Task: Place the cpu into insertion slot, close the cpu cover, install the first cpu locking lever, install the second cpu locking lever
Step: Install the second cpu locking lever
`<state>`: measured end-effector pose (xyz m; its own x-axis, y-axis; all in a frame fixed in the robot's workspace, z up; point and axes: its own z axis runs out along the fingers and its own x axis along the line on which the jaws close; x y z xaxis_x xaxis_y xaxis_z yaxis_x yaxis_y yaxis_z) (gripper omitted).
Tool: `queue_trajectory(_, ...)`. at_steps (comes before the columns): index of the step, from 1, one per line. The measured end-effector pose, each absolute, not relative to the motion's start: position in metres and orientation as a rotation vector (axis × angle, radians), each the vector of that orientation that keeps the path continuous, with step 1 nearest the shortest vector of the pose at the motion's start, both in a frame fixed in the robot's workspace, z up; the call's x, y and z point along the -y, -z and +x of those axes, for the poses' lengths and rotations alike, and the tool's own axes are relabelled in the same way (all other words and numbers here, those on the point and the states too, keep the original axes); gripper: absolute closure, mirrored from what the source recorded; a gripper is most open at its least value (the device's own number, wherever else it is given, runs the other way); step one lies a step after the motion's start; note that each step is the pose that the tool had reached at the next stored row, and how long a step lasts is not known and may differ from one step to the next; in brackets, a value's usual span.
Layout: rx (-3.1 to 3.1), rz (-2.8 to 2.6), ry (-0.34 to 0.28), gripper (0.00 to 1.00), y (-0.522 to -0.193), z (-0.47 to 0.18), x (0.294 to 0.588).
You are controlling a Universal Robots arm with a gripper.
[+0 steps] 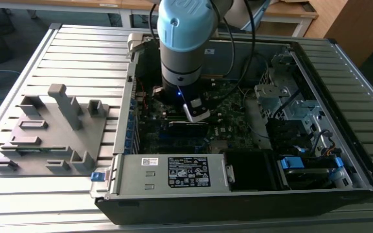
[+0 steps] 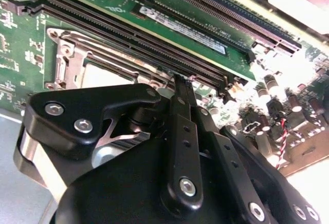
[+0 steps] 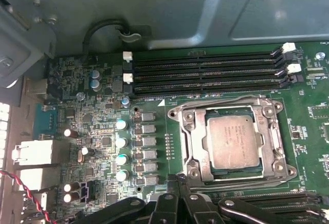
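Observation:
The cpu (image 3: 231, 141), a dull silver square, lies flat in the insertion slot (image 3: 232, 172) on the green motherboard. The cpu cover (image 3: 192, 142), a silver frame with a cut-out middle, lies down around the chip. A thin lever rod (image 3: 216, 102) runs along the frame's edge beside the memory slots. My gripper (image 3: 178, 199) hovers just off the socket's edge, black fingers together and holding nothing. In the second wrist view the gripper (image 2: 180, 88) sits beside the cover (image 2: 69, 62) and the cpu (image 2: 100, 75). In the exterior view the gripper (image 1: 196, 114) reaches down into the open computer case.
Long black memory slots (image 3: 205, 72) run beside the socket, and capacitors (image 3: 121, 142) line its other side. The case walls (image 1: 316, 82) and a power supply box (image 1: 173, 172) hem in the board. A grey fixture plate (image 1: 44, 131) lies on the slatted table at the exterior view's left.

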<state>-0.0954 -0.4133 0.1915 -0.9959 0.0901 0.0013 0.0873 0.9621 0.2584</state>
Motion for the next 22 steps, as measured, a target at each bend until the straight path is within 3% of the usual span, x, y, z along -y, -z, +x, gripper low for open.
queue_trajectory(22, -3.102, 0.140, -0.402, 0.90, -0.1886, -0.0964, 0.4130)
